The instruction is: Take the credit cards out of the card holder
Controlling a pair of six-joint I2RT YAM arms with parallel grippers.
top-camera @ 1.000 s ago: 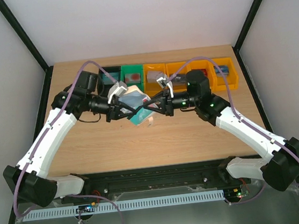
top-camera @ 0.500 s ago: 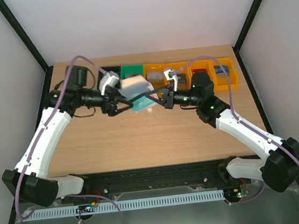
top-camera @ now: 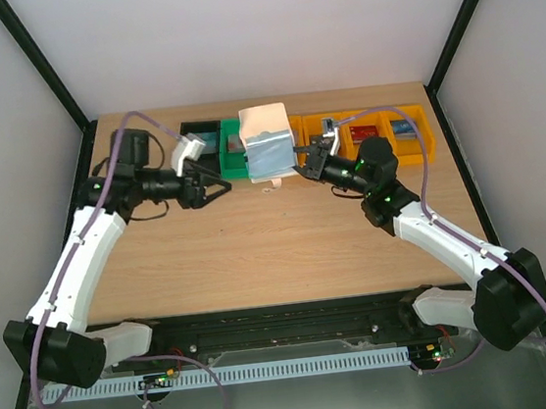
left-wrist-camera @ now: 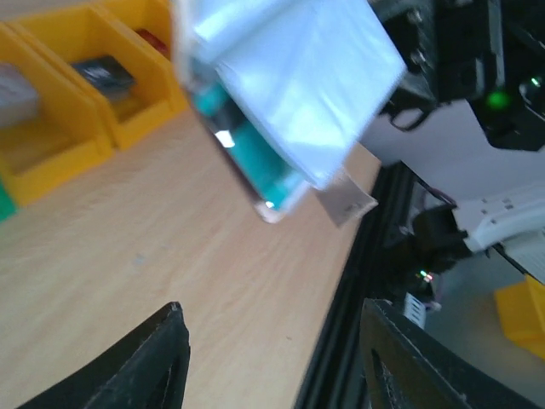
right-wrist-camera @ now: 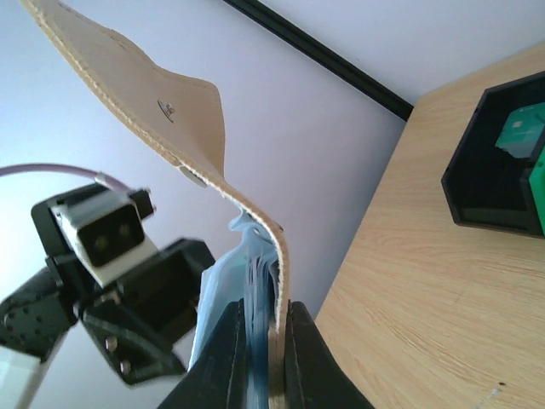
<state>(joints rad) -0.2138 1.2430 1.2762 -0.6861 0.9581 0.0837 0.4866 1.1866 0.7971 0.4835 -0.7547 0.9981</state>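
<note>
The card holder [top-camera: 268,144] hangs in the air above the bins, white outside with pale blue sleeves. My right gripper [top-camera: 302,168] is shut on its right edge; in the right wrist view both fingers [right-wrist-camera: 300,358] pinch the sleeves and cover of the card holder [right-wrist-camera: 255,256]. A teal credit card [left-wrist-camera: 260,166] shows at the bottom of the card holder [left-wrist-camera: 289,68] in the left wrist view. My left gripper [top-camera: 216,185] is to the left of the holder, apart from it. There my left gripper [left-wrist-camera: 272,345] is open with only table between its fingertips.
A black bin [top-camera: 200,135], a green bin [top-camera: 234,153] and orange bins [top-camera: 389,137] line the table's back edge, some with cards inside. In the right wrist view the black bin [right-wrist-camera: 498,179] sits to the right. Bare wood table [top-camera: 258,246] lies in front.
My left gripper has let go of the card holder, opened and drawn back to the left. My right gripper has closed on the holder and carried it back over the bins.
</note>
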